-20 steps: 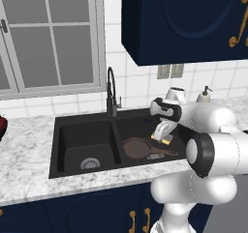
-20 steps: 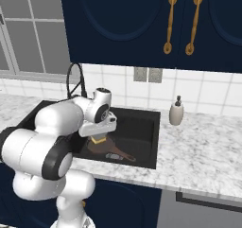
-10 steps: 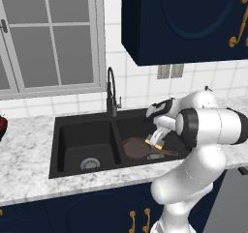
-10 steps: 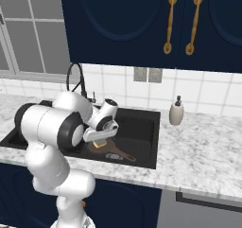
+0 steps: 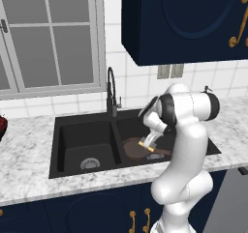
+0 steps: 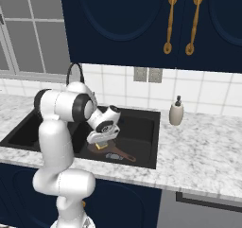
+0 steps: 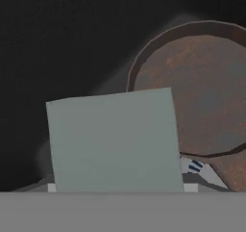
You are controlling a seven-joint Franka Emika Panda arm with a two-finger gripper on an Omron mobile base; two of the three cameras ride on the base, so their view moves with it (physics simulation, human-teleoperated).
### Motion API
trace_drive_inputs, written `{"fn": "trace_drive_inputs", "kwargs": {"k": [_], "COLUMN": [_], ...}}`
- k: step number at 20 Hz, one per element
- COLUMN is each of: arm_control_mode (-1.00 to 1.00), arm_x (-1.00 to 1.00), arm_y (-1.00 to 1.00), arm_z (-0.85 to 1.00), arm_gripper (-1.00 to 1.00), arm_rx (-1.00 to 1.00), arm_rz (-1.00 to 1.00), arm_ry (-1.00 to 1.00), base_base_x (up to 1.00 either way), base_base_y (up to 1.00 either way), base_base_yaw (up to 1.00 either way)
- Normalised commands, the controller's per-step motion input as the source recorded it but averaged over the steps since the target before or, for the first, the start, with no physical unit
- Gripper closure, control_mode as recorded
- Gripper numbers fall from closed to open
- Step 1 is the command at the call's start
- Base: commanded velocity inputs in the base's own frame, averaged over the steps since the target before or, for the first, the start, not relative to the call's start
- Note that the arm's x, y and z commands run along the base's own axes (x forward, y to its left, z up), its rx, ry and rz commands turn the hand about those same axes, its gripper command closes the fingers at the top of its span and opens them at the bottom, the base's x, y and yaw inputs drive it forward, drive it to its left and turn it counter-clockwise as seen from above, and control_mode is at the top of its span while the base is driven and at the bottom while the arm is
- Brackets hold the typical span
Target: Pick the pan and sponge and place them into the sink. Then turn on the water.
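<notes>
The black double-basin sink (image 5: pixel 82 125) (image 6: pixel 142 127) is set into the marble counter. In its right basin lies the reddish-brown pan (image 5: pixel 131 148) (image 7: pixel 202 96), handle pointing toward the front right. My gripper (image 5: pixel 147 141) (image 6: pixel 100 142) reaches down into that basin, just above the pan's near rim. It is shut on the sponge (image 5: pixel 145 143) (image 6: pixel 99 146), yellow with a greyish face. That grey face (image 7: pixel 113 142) covers the lower middle of the hand view and hides the fingertips. No water runs from the dark arched faucet (image 5: pixel 111 89).
A beige soap dispenser (image 6: pixel 176 112) stands on the counter right of the sink. A dark bowl of red fruit (image 5: pixel 2 125) sits at the far left. Navy cabinets (image 6: pixel 142 23) hang overhead. My own elbow and forearm (image 5: pixel 186 106) bulk over the right basin.
The arm has swung its elbow round. The gripper, with the sponge in it, has shifted left and a little lower over the pan. The pan has stayed put.
</notes>
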Motion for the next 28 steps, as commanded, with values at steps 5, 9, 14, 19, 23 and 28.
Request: {"fn": "trace_drive_inputs", "kwargs": {"k": [5,9,14,19,23,28], "arm_control_mode": [-1.0,-1.0,-1.0,-1.0,-1.0,-1.0], "arm_x": [0.53,0.62,0.63,0.66,0.64,0.29], "arm_y": [0.0,0.0,0.0,0.02,0.15,0.2], "arm_z": [-0.47,-0.42,-0.48,-0.59,-0.42,-0.07], "arm_gripper": [1.0,1.0,1.0,1.0,1.0,-1.0], "arm_rx": [0.08,0.06,0.05,0.01,0.0,0.0], "arm_rz": [0.0,0.0,0.0,0.0,0.0,0.0], "arm_ry": [0.0,0.0,0.0,0.0,0.0,0.0], "base_base_x": [0.0,0.0,0.0,0.0,0.0,0.0], "base_base_y": [0.0,0.0,0.0,0.0,0.0,0.0], "base_base_yaw": [0.0,0.0,0.0,0.0,0.0,0.0]}}
